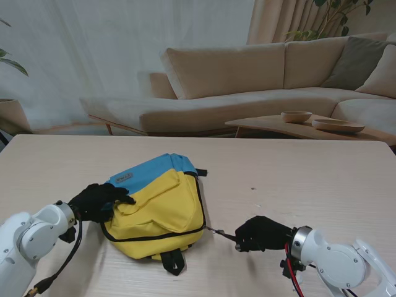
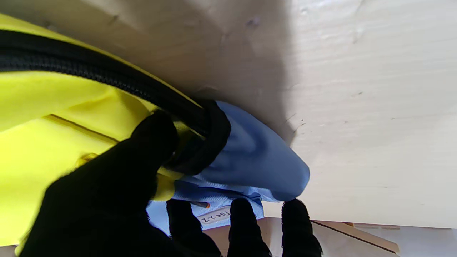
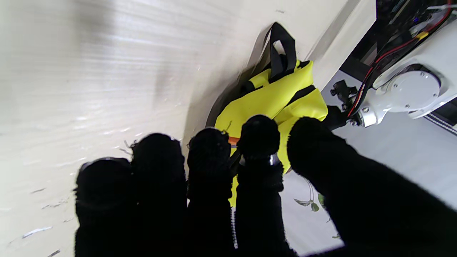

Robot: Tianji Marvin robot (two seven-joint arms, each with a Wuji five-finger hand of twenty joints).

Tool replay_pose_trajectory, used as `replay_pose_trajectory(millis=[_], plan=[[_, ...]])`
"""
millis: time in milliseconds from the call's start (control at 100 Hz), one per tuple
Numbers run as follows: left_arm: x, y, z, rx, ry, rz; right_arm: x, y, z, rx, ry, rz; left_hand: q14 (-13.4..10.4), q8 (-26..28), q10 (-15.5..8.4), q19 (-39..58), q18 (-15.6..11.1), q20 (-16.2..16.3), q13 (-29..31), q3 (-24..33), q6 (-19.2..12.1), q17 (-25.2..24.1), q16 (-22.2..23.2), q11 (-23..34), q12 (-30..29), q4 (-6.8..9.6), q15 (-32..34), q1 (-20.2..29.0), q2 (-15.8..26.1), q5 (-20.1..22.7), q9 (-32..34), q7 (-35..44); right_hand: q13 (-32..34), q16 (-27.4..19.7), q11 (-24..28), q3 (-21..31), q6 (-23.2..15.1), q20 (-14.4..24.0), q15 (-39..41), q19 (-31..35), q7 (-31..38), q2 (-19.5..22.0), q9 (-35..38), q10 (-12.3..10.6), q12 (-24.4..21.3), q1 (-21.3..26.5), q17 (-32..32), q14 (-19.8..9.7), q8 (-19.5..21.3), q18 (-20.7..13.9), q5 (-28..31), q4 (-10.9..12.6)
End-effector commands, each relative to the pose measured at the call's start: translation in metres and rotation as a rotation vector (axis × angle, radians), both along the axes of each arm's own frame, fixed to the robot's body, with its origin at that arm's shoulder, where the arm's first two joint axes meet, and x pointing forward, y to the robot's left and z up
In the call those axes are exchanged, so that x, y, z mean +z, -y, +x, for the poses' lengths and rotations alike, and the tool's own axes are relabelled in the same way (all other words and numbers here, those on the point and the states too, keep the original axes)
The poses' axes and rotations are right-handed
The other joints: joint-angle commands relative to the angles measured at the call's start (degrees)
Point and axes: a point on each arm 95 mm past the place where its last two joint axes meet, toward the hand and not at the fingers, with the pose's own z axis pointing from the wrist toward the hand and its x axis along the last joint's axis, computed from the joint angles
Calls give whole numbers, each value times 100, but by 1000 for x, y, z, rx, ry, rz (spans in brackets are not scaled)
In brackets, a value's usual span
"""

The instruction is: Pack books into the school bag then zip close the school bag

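Observation:
The yellow and blue school bag [image 1: 158, 207] lies flat in the middle of the table, its black zipper [image 1: 154, 236] running around the yellow front. My left hand [image 1: 99, 201] grips the bag's left corner; in the left wrist view the thumb [image 2: 142, 153] presses on the yellow cloth while the fingers [image 2: 242, 221] wrap the blue cloth [image 2: 257, 160]. My right hand [image 1: 260, 233] is closed to the right of the bag, pinching the thin zipper pull [image 1: 218, 232]. In the right wrist view the fingertips [image 3: 259, 134] close together in front of the bag [image 3: 271, 96]. No books are in sight.
A black strap loop [image 1: 174, 265] sticks out of the bag's side nearest me. Beyond the table's far edge stand a beige sofa [image 1: 247, 80] and a low table with two bowls [image 1: 297, 116]. Bare tabletop [image 1: 322, 179] lies to the right of the bag.

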Motion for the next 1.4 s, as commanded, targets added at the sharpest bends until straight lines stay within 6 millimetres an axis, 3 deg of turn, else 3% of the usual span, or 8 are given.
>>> replay_pose_trajectory(millis=[0,110,280,590,820,1020,1240,1390], plan=[[-2,-1,-1,4,-28,2,-6,-5,-9,35,-28,-7,358,111,767,-212,-95,73,-3,254,960,-78,78,208,139,27,64,22,161,-73,68,55,159,-8,16,-210,-50,3,40,447,640,48,57,-44,-42,-223,-4,105,30,17,453,174],[4,4,-4,-7,-42,-17,-6,-8,-11,38,-30,0,407,184,899,-300,-31,64,-11,112,974,-105,58,263,119,34,31,-183,182,-52,88,287,156,-9,11,-213,-52,6,37,452,638,39,57,-48,-46,-216,7,106,28,14,445,172],[22,10,-19,-13,-62,-60,-2,-9,-11,27,-27,10,501,51,1257,-527,84,102,-53,-347,1281,-155,-21,178,-19,32,-96,-564,294,-93,7,408,153,-9,9,-211,-45,7,34,448,641,34,49,-29,-52,-203,-1,111,20,12,445,168],[49,38,-31,-5,-23,-146,2,-14,-15,28,-23,31,728,-240,1488,-751,325,243,-57,-1302,1628,-160,-92,93,-207,103,-81,-802,624,-130,-10,100,155,-7,10,-206,-40,12,38,450,643,28,45,-29,-60,-208,7,116,12,26,440,161],[39,75,-16,49,-52,-201,3,-16,-19,36,-21,49,781,-697,1573,-1126,485,-448,-157,-1706,1895,-87,-280,-313,-344,157,-439,-893,704,-127,-159,-1039,155,-9,12,-204,-40,13,36,448,645,23,48,-34,-63,-202,5,112,10,27,439,161],[21,101,-18,66,-110,-221,5,-17,-20,38,-12,60,809,-1493,1607,-1297,584,-993,-150,-1798,1997,-63,-766,-450,-882,174,-573,-952,614,-117,-160,-1129,140,-10,12,-200,-41,14,29,445,643,16,46,-28,-66,-205,1,114,7,23,434,159],[1,112,-34,56,-184,-152,6,-18,-19,24,-4,68,674,-2310,1547,-1419,528,-1429,-135,-1542,1987,-21,-1340,-601,-1491,156,-715,-1046,401,-105,-173,-1238,-30,-69,-304,-183,-80,11,-176,373,341,-157,-152,102,-272,-59,-119,222,-351,16,169,29],[-13,110,-44,23,-207,-115,8,-19,-17,13,9,73,503,-2482,1276,-1406,281,-1506,-130,-1331,1745,12,-1507,-596,-1611,153,-753,-947,342,-97,-158,-1209,-85,-89,-375,-173,-100,17,-252,346,287,-184,-189,123,-366,-38,-156,251,-491,29,112,-5]])
